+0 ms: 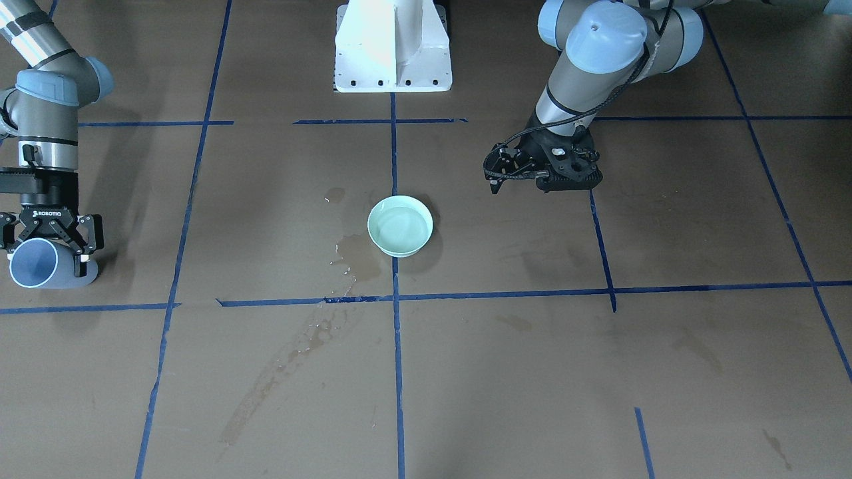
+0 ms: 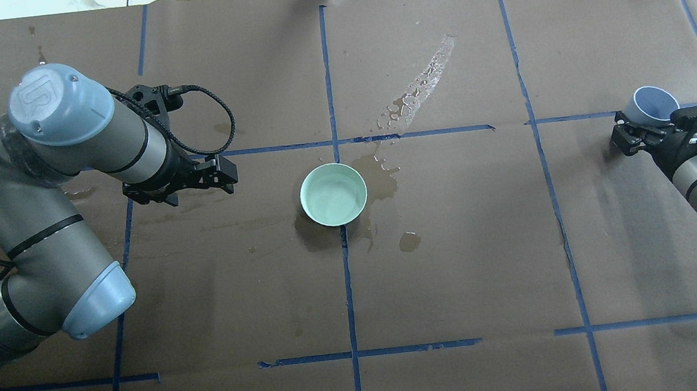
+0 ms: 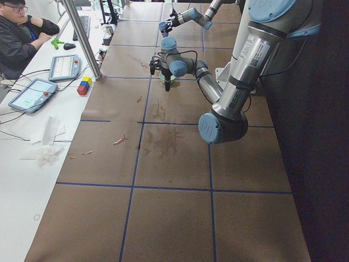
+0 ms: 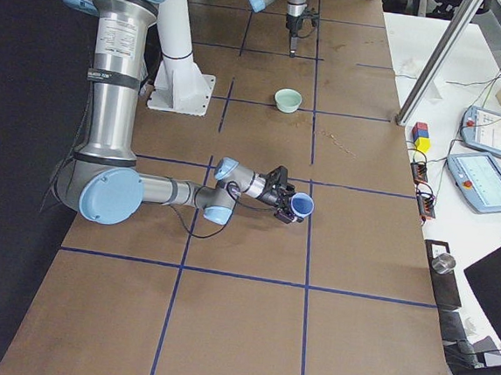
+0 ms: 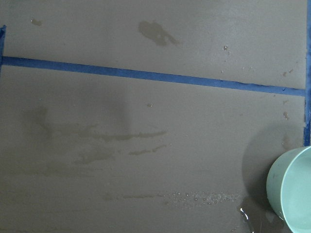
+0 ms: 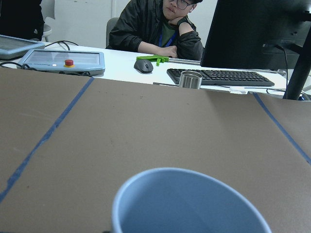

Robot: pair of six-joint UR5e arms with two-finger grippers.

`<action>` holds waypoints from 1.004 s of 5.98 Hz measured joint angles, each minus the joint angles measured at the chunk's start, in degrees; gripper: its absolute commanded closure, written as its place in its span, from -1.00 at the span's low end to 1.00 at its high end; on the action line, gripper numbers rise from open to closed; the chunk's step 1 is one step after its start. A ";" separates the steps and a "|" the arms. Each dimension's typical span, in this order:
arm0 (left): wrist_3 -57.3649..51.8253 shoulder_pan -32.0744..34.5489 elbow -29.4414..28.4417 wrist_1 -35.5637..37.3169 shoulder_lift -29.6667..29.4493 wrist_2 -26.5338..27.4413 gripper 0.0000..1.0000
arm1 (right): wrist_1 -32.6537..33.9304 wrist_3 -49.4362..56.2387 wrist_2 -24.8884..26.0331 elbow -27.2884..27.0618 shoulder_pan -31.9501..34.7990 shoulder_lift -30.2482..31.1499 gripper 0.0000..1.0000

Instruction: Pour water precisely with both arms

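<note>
- The water (image 1: 399, 225) is sitting in a mint-green bowl (image 1: 401, 251) pretty much dead centre on the table. It's clear and a bit glossy, and the bowl is upright.
- The bowl is planted right on the middle strip of blue tape (image 1: 397, 372), just on the robot's side of a cross line.
- There's a wet puddle (image 1: 359, 258) touching the bowl on the robot's right side, plus a streak of droplets (image 2: 421, 84) trailing off toward the far edge.
- The left gripper (image 1: 569, 181) points down at the table on the robot's left of the bowl, near it but not touching. Its fingers are spread. Its wrist view only catches the bowl's edge and damp paper.
- The right gripper (image 1: 52, 245) is way out on the other side, well apart from the bowl. It's just starting to close around a blue cup (image 1: 32, 267), which is tipped over with its mouth facing away from the robot.
- Everything is on brown paper (image 1: 699, 372) over the table, taped into squares.
- The white pedestal (image 1: 393, 46) is on the robot's side of the bowl.
- The right wrist view shows a person (image 6: 155, 29) at a desk with a keyboard (image 6: 218, 76).
</note>
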State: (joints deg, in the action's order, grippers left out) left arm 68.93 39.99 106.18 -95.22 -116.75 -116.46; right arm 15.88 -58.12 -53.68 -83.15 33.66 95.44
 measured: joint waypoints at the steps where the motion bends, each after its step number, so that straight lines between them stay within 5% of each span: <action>1: 0.07 0.00 0.11 0.02 0.02 0.00 -1.00 | -0.02 0.13 0.47 -1.16 0.04 0.15 0.91; 3: 0.14 0.00 0.44 0.03 0.03 0.00 -1.00 | 0.05 1.29 0.55 -4.56 0.12 0.22 0.93; 6: 0.15 0.00 0.55 0.04 0.03 0.00 -1.00 | 0.79 17.72 -2.62 -12.03 -0.12 -0.61 0.93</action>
State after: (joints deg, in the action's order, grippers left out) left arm 69.08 39.99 106.73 -95.18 -116.72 -116.45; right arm 16.67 -40.40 -56.30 -95.18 33.54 94.83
